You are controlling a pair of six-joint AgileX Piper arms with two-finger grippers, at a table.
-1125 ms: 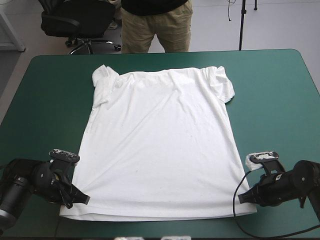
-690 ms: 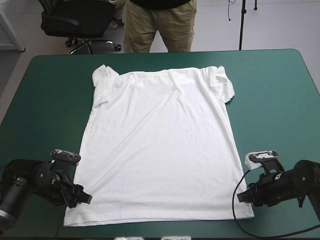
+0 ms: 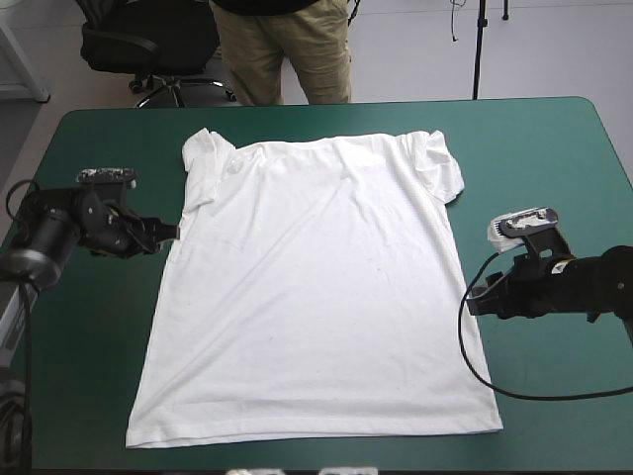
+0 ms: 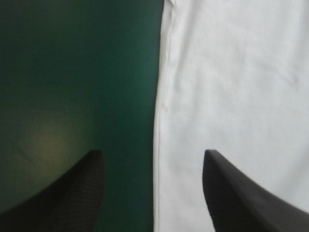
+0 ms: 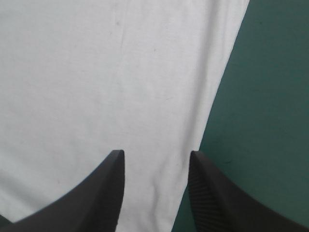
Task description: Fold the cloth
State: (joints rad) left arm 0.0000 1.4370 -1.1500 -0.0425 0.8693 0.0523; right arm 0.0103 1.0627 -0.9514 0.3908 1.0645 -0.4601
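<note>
While both stand spread, the left gripper (image 4: pixel 152 154) above the T-shirt's (image 3: pixel 316 287) left edge and the right gripper (image 5: pixel 155 154) above the right edge, each should, I judge, slip one finger under both layers and pinch squarely before lifting. That makes two grippers and one T-shirt, which lies flat at the middle of one table (image 3: pixel 554 148), collar far.

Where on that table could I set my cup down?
The T-shirt fills the middle. Bare teal-green cover lies at the far right corner beyond its sleeve, and at the near left corner beside its hem. Crowded: its side edges, where the left gripper and right gripper hover.
</note>
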